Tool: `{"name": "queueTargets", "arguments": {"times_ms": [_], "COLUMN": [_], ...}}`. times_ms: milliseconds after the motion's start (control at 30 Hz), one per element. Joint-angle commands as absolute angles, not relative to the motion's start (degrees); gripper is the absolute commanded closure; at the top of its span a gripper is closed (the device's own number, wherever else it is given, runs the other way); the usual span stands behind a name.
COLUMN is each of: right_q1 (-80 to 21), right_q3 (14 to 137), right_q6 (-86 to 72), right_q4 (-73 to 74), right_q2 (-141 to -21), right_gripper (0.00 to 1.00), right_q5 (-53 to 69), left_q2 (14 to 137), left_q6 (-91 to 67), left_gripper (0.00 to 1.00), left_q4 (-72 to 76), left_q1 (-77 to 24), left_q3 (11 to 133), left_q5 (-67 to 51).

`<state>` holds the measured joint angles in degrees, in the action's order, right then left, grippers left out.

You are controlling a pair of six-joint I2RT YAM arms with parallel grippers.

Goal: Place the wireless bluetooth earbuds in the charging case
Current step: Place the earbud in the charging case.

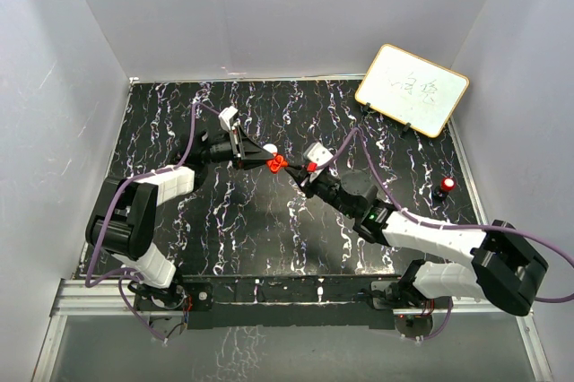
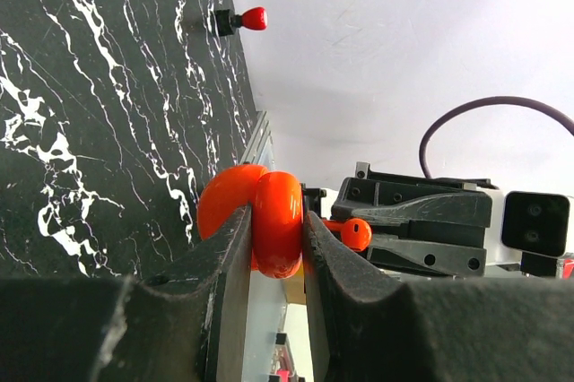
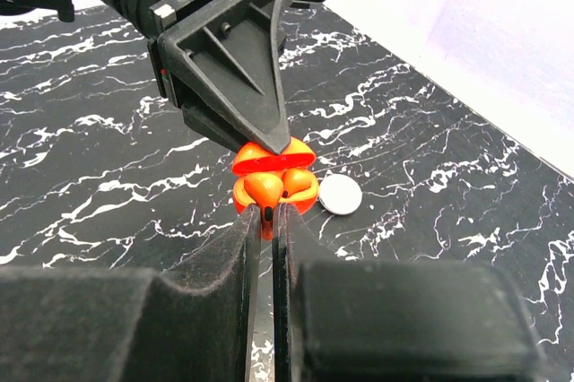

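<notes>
This is a robot test cell in a lab. Plain white walls (image 1: 63,113) box in a black, marble-patterned surface (image 1: 269,238). The left arm (image 1: 134,212) and the right arm (image 1: 439,238) are bolted to a metal rail (image 1: 67,297) at its near edge. A small whiteboard (image 1: 412,89) stands propped in the far right corner.

Over mid-table the left gripper (image 1: 269,160) holds the case (image 3: 273,176); the right gripper (image 3: 266,221), gripping an earbud (image 2: 355,233), meets it from the right. A puck (image 3: 340,194) lies on the table (image 1: 233,238) nearby, a board (image 1: 412,89) far right.
</notes>
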<state>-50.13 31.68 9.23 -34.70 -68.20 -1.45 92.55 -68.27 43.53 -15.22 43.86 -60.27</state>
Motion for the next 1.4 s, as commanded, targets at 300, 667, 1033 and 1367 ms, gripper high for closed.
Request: {"name": "queueTargets", "arguments": {"times_ms": [300,667,1033,1367], "right_q1": [-48.5,-47.5,-47.2,-46.7], "right_q3": [31.2,31.1,30.4,29.1], "right_q6": [10.7,10.1,9.8,9.2], "right_q4": [-45.6,-46.4,-46.9,-48.0], "right_q2": [-71.3,-72.2,-72.6,-72.9], "right_gripper": [1.00,1.00,1.00,1.00], "right_q5": [3.2,4.5,5.3,5.6], "left_q2": [92.6,92.9,92.7,92.0], "left_q6": [-68.9,-66.9,-66.5,-66.7], "left_gripper": [1.00,1.00,1.00,1.00], "left_q4": [43.3,41.1,40.5,40.5], "left_q1": [-16.7,-17.9,-18.6,-18.6], "left_q3": [47.0,47.8,48.6,48.7], "left_q5": [-63.7,-63.9,-63.8,-63.6]}}
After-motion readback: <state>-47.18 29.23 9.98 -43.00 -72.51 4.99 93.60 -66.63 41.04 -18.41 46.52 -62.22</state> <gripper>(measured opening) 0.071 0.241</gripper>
